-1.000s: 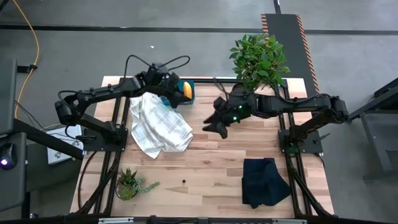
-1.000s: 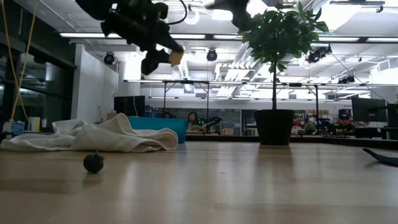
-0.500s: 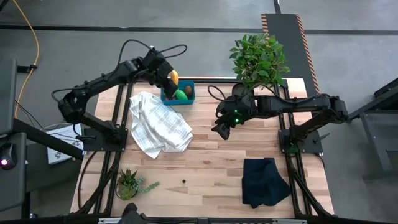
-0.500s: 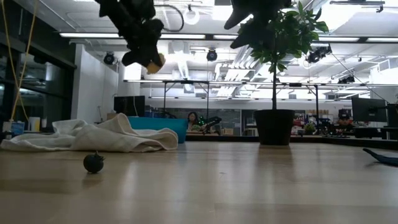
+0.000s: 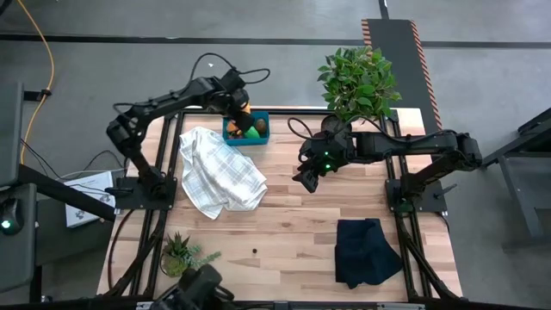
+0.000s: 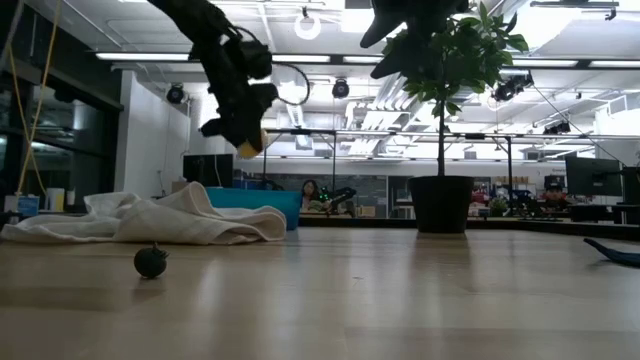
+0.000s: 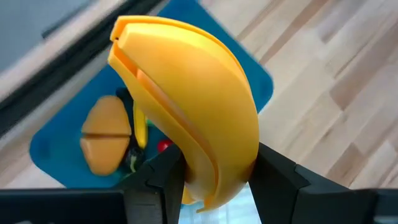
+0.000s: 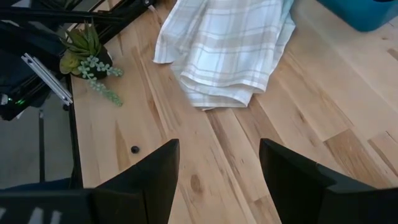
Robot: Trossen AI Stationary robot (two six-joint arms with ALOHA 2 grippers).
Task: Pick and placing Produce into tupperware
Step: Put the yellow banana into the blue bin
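Note:
My left gripper [image 5: 236,105] hangs over the far side of the table, shut on a yellow toy banana [image 7: 186,106], also seen in the low view as the banana [image 6: 250,143]. Right below lies the teal tupperware [image 7: 50,158] with an orange carrot piece [image 7: 106,134], a red bit [image 7: 163,146] and a green oval [image 5: 250,132] in it. My right gripper [image 5: 307,179] hovers open over the table's middle, nothing between its fingers [image 8: 146,177]. One tiny dark berry [image 5: 255,251] rests on the wood near the front edge. My left gripper pinches the banana between its two fingers [image 7: 163,177], on the two flat sides near one end [image 7: 214,186]. The fingers slant steeply down from above. The rest of the banana sticks out past the fingertips, lifted clear above the tupperware.
A white checked cloth [image 5: 219,172] lies crumpled beside the tupperware, toward the near left. A black folded cloth [image 5: 366,250] lies near right, a leafy bush [image 5: 360,82] stands far right, and a small spiky plant [image 5: 179,254] stands near left. Bare wood [image 5: 293,224] spreads between them.
My left gripper has swung toward the table's far edge with the banana and tipped from nearly level to steeply down, sinking a little over the tupperware. My right gripper has tipped down slightly and then held still, open throughout.

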